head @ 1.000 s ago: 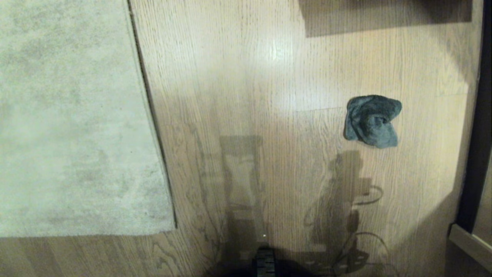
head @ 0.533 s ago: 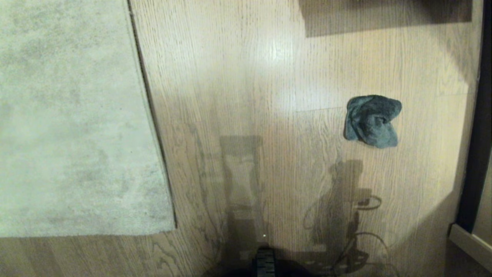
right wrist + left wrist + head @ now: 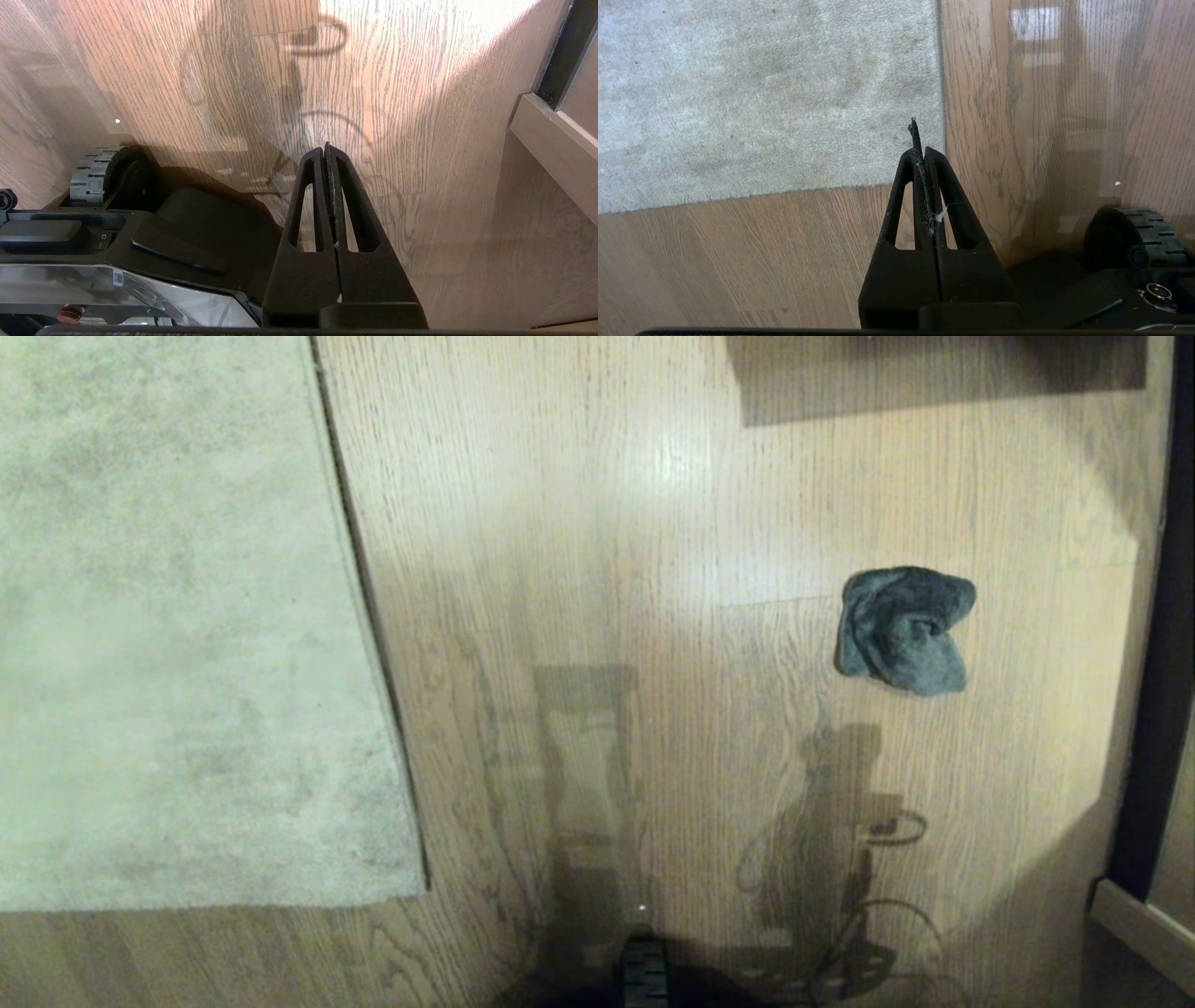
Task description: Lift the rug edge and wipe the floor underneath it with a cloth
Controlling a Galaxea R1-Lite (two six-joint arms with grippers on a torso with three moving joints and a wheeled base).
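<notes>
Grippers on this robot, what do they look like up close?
Both the left gripper and the right gripper are matte black, each with two tapering fingers pierced by long slots. A wisp of pale lint clings to the left one's seam. No cables or markings show.

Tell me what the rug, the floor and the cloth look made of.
The rug: apparently short-pile textile, pale mottled grey-beige, matte with a fuzzy edge. The floor: wood or wood-look planks, light brown with dark grain lines and a slight sheen from glare. The cloth: soft dark grey fabric, possibly microfibre, lying crumpled in folds.
</notes>
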